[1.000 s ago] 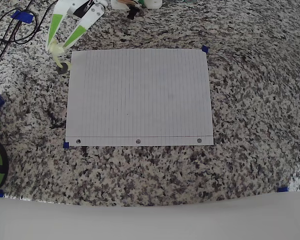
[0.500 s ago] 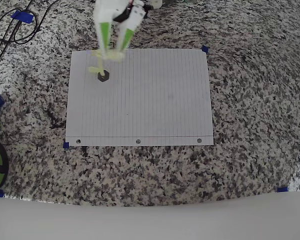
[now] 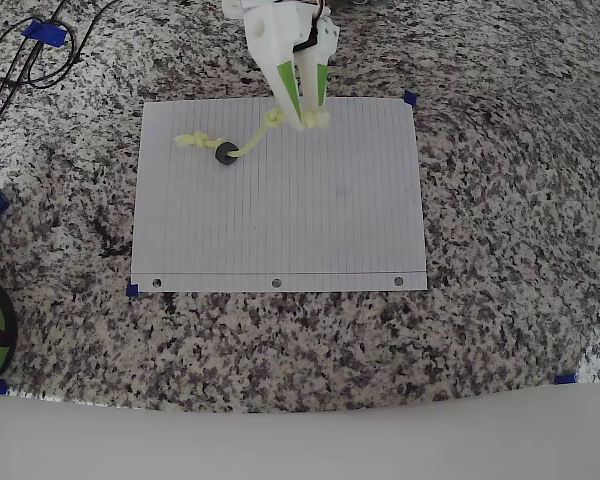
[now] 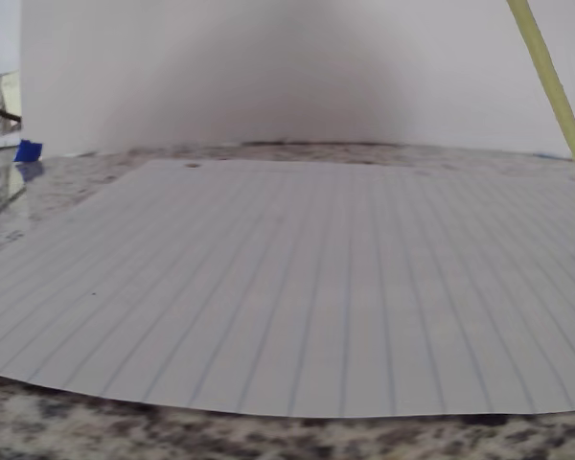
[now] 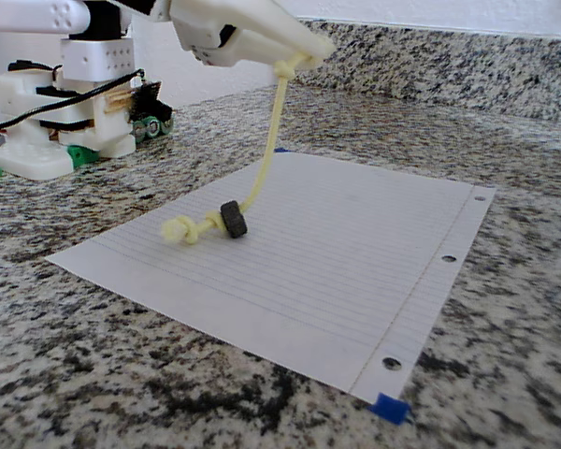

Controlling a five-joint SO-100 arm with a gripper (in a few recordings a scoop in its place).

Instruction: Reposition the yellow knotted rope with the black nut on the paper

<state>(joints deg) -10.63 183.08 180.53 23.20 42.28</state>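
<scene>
The tool [image 3: 310, 115] is pinched on the upper knot of the yellow knotted rope [image 3: 248, 147] near the paper's [image 3: 280, 230] far edge. Its lower knot and black nut [image 3: 223, 155] rest on the sheet, with loads of bare paper around on the granite bench [image 3: 500, 250].

We see the gripper [image 5: 294, 56] pinching the rope [image 5: 266, 159] by its top knot; its lower knot and nut [image 5: 233, 219] rest on the paper [image 5: 355, 271].
</scene>
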